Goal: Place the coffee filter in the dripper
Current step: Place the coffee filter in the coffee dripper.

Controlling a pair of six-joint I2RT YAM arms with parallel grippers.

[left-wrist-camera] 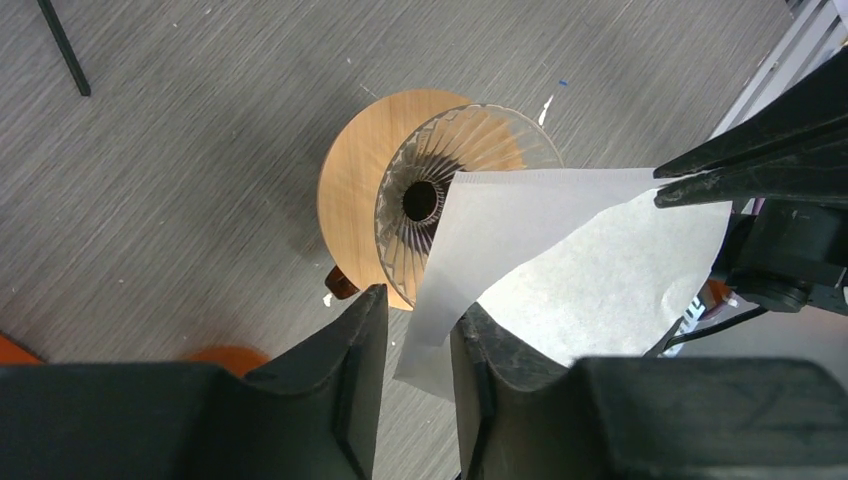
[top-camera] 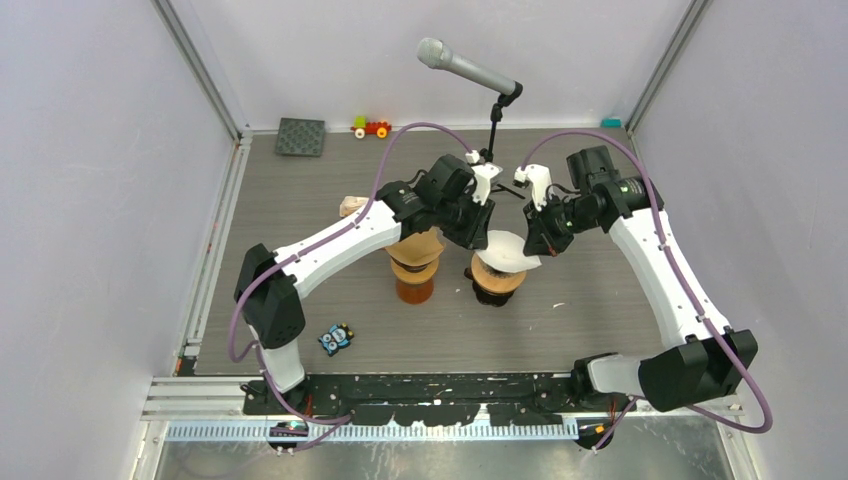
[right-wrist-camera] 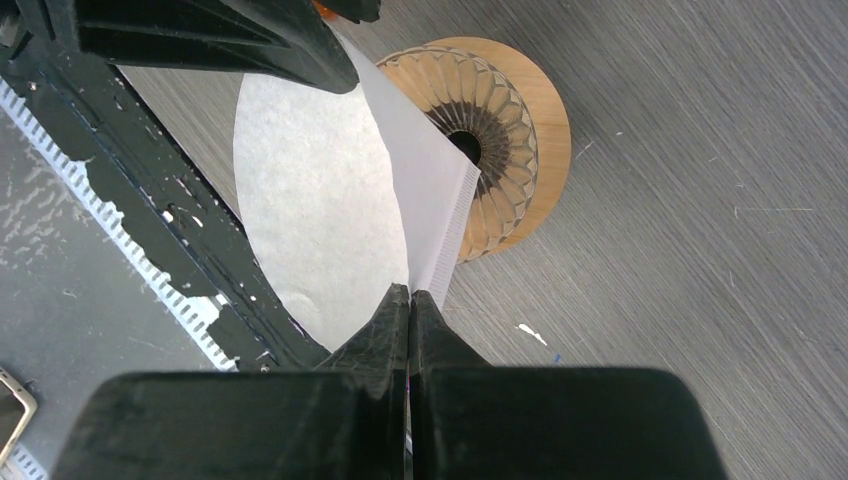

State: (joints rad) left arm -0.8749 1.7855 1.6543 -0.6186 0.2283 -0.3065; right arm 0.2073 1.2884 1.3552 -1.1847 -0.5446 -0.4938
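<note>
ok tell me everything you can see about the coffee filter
The coffee filter is a white paper cone with a rounded top edge and a crimped seam down one side, spread slightly open. It is held tilted over the ribbed glass dripper, with its pointed end toward the centre hole, and is not yet seated. The right gripper is shut on its rim. The opposite edge sits inside the left gripper, whose jaws stand apart.

Overhead view faces down; both wrist views (close) share the dripper point(left-wrist-camera: 480, 135) from above.
</note>
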